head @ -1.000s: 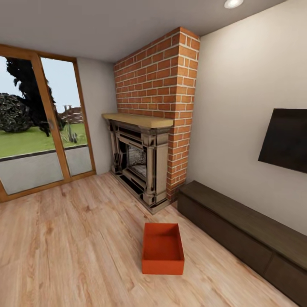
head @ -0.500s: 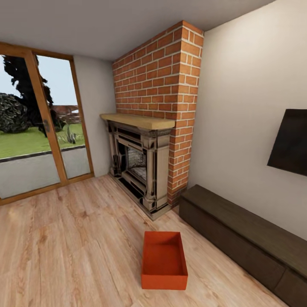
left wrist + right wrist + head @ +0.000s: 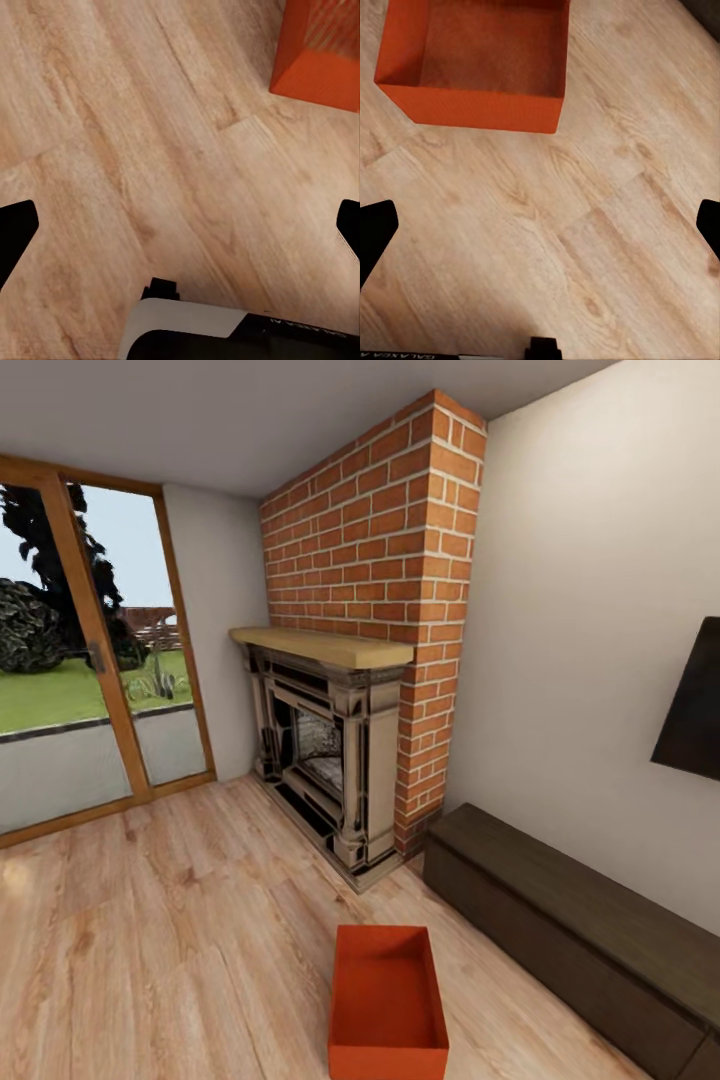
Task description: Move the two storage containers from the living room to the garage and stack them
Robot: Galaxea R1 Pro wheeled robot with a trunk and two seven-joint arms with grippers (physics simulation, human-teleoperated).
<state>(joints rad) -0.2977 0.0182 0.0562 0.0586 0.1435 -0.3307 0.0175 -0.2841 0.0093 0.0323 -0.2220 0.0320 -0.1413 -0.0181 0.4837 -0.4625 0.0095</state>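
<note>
Home living room, brick fireplace (image 3: 365, 690), wall TV (image 3: 692, 712), wood plank floor (image 3: 170, 940)

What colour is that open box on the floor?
Orange-red, inside and out; the storage container shows best in the right wrist view.

Container (image 3: 388, 1005) on plank floor (image 3: 150, 920), before fireplace (image 3: 325, 745) (cabinet (image 3: 570, 920) right).
</note>
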